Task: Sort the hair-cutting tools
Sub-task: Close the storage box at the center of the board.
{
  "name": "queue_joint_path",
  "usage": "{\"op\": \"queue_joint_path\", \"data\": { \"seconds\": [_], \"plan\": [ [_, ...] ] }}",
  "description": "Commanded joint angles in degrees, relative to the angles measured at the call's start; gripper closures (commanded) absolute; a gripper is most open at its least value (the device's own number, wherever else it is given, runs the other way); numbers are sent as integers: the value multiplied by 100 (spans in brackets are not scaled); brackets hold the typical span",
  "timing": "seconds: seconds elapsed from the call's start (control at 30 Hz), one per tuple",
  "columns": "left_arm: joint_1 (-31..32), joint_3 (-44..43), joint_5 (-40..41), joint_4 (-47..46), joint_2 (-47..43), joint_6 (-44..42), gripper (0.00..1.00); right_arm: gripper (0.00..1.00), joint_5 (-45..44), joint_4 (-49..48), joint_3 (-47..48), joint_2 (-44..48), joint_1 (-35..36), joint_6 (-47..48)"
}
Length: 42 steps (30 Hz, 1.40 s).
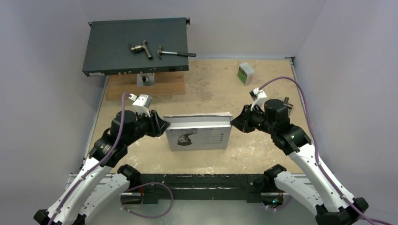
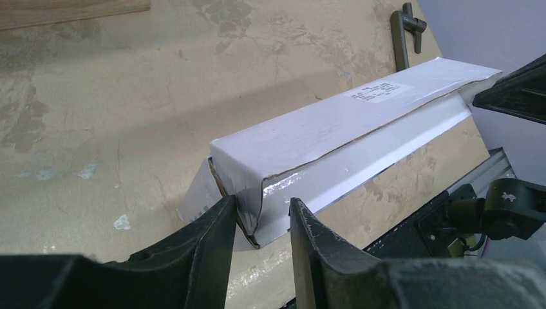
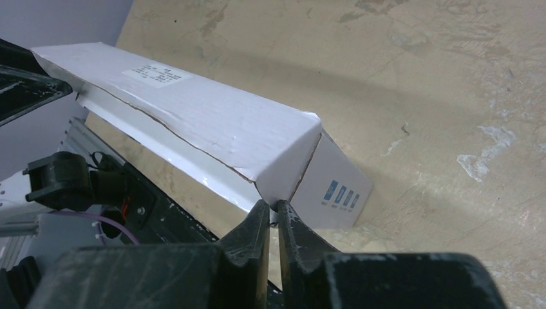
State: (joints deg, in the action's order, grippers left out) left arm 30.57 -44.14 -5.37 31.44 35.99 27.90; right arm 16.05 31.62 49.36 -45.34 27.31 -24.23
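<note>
tan tabletop (image 1: 216,79), white box (image 1: 199,132), left claw (image 2: 263,209) agape astride one end, right claw (image 3: 273,209) tight on other

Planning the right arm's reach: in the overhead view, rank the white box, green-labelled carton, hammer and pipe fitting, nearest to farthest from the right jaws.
1. White box, centre, at the right jaws.
2. Green-labelled carton, back right.
3. Hammer, back, on the dark case.
4. Pipe fitting, left of the hammer.

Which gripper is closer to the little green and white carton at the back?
Right. The right gripper is at the white box's right end, in front of the carton; the left gripper is at the box's left end.
</note>
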Motion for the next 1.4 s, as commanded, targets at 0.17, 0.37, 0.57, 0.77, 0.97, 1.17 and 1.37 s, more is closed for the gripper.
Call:
{"op": "queue_joint_path", "data": {
  "seconds": [0.17, 0.37, 0.57, 0.77, 0.97, 1.17, 1.37],
  "plan": [
    [49, -230, -85, 203, -328, -146, 57, 62, 51, 357, 99, 90, -13, 277],
    [46, -463, 55, 478, -402, -285, 53, 41, 27, 688, 445, 237, -7, 478],
    [47, -648, 245, 634, -524, -350, 50, 38, 206, 857, 662, 337, -15, 524],
    [52, -1101, 515, 916, -776, -500, 40, 33, 120, 1091, 1412, 385, -11, 716],
    [53, -1122, 1054, 184, -771, -92, 49, 59, 308, -234, 1163, 315, -11, 132],
    [52, -1022, 379, -706, 447, 279, 79, 80, 921, -1394, 665, -241, -9, -375],
    [52, -519, -190, -1459, 921, 651, 85, 87, 1228, -1701, -49, -208, -15, -458]
  ]
}}
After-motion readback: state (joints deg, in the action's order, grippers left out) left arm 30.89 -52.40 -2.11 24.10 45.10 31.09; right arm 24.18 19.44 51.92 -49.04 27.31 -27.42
